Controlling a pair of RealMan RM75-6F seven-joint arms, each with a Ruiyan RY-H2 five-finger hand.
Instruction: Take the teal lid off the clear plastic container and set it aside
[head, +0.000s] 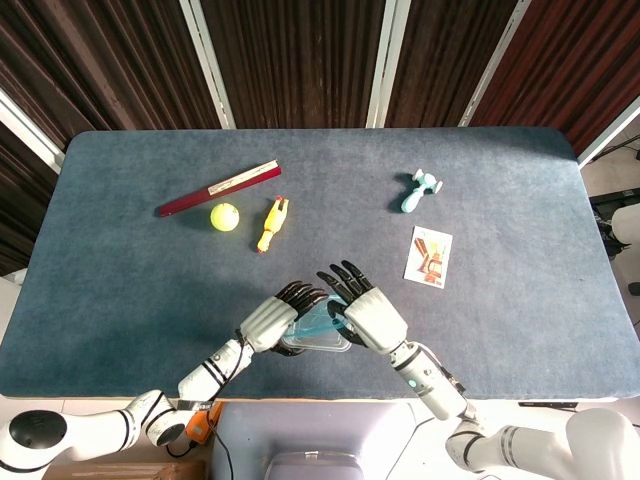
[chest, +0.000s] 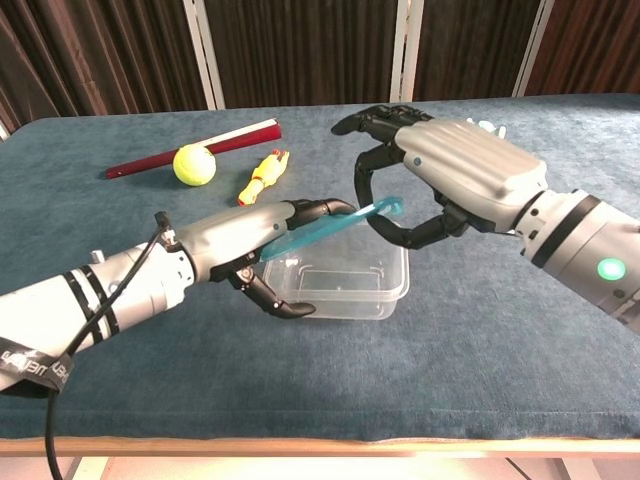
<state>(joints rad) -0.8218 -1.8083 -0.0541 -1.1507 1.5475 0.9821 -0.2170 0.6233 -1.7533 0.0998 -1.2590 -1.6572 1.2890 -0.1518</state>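
While the container (chest: 343, 291) is gripped at its left side by the left hand (chest: 243, 238), the lid (chest: 332, 228) is held tilted above it, right edge raised, pinched by the arched fingers (chest: 372, 178) of the right hand (chest: 450, 170).

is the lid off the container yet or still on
Off on one side only: the chest view shows the lid tilted, its right edge raised by the right hand, its left edge low by the left hand; container open beneath.
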